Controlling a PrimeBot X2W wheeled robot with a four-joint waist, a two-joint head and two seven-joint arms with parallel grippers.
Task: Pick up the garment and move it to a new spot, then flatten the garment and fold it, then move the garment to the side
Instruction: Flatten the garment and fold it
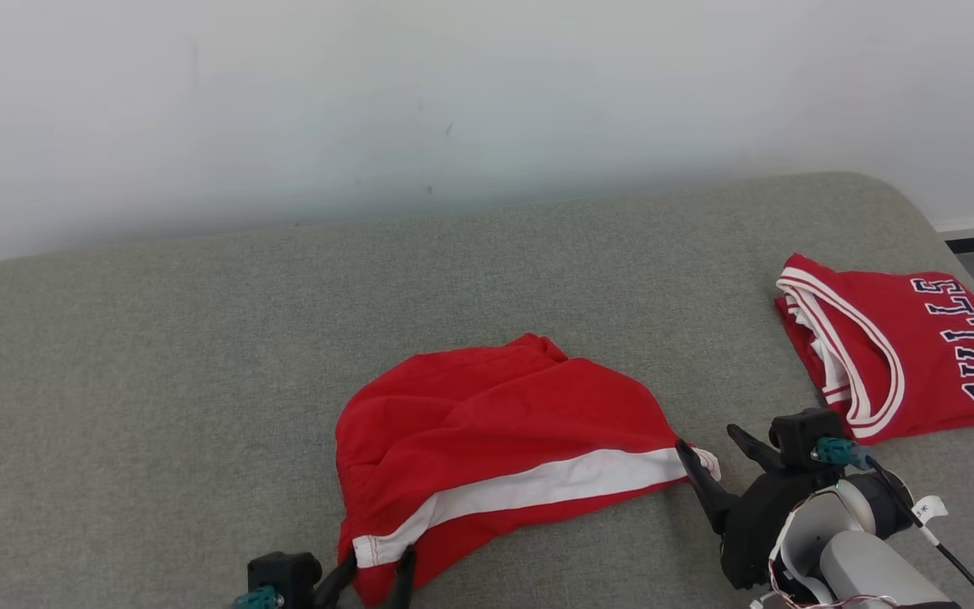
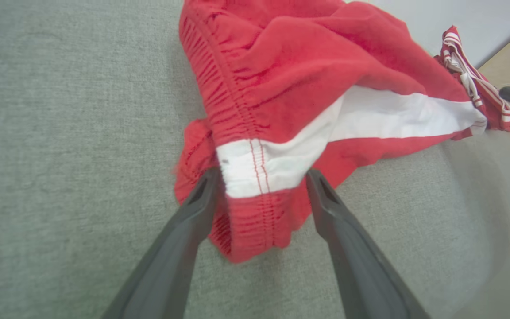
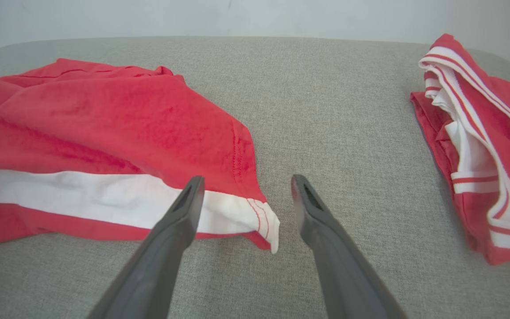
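The red shorts [image 1: 495, 423] lie crumpled in the lower middle of the head view, on a grey pad [image 1: 199, 381]; both pincers sit at their ends. The left pincer [image 1: 379, 565], at the bottom edge, stands wide, its fingers straddling the gathered waistband corner where the white stripe ends; in the left wrist view that corner [image 2: 255, 177] rises between the spread fingers of the left pincer [image 2: 262, 175], unclamped. The right pincer [image 1: 707, 437], lower right, is also wide and holds nothing; in the right wrist view the right pincer [image 3: 247, 178] has its left finger over the stripe and the hem tip of the shorts [image 3: 104, 115] between the fingers; whether it touches the cloth I cannot tell.

The pad's far edge meets a pale wall [image 1: 453, 101] across the top; its right corner rounds off at upper right. Bare pad spreads wide to the left and behind the shorts; to the right a narrower bare gap runs to a folded red jersey [image 1: 918, 355], well apart from them.

The long axis follows the stripe, from the waistband at lower left up slightly to the leg hem at right.
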